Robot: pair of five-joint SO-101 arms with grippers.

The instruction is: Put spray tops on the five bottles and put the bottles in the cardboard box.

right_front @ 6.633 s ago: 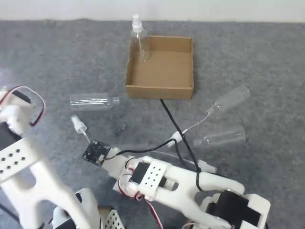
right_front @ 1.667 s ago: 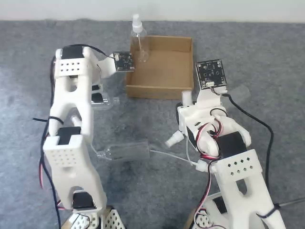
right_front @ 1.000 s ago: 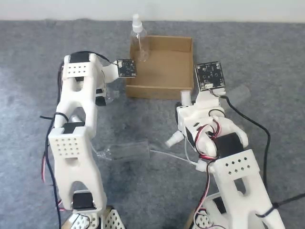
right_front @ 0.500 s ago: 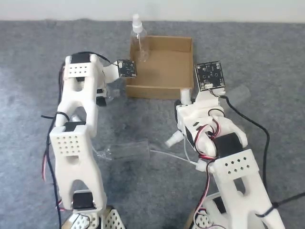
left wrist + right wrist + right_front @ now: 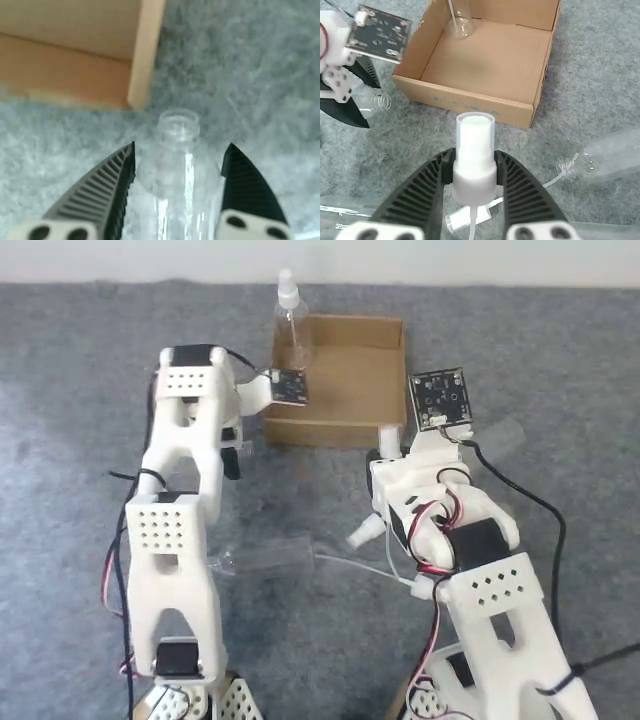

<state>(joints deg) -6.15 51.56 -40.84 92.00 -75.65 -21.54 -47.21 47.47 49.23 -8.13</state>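
Observation:
My left gripper [image 5: 177, 172] is part open around a clear open-necked bottle [image 5: 176, 131], just off the front left corner of the cardboard box [image 5: 145, 55]. From above, that gripper [image 5: 234, 448] sits under its arm beside the box [image 5: 335, 430]. The right gripper [image 5: 475, 172] is shut on a white spray top [image 5: 475, 145], nozzle up, in front of the box [image 5: 470, 102]; in the high view this spray top [image 5: 389, 438] hangs near the box's front right. A capped bottle [image 5: 290, 320] stands in the box's back left corner.
One clear bottle [image 5: 270, 555] lies on the grey carpet between the arms. Another bottle [image 5: 505, 435] lies right of the box, partly behind the right arm. Loose white spray tops [image 5: 365, 532] lie near the right arm's base. The box floor is mostly bare.
The left arm has swung right and down to the bottle, from left of the box to its front left corner. The right arm has moved up and to the right, and holds the spray top.

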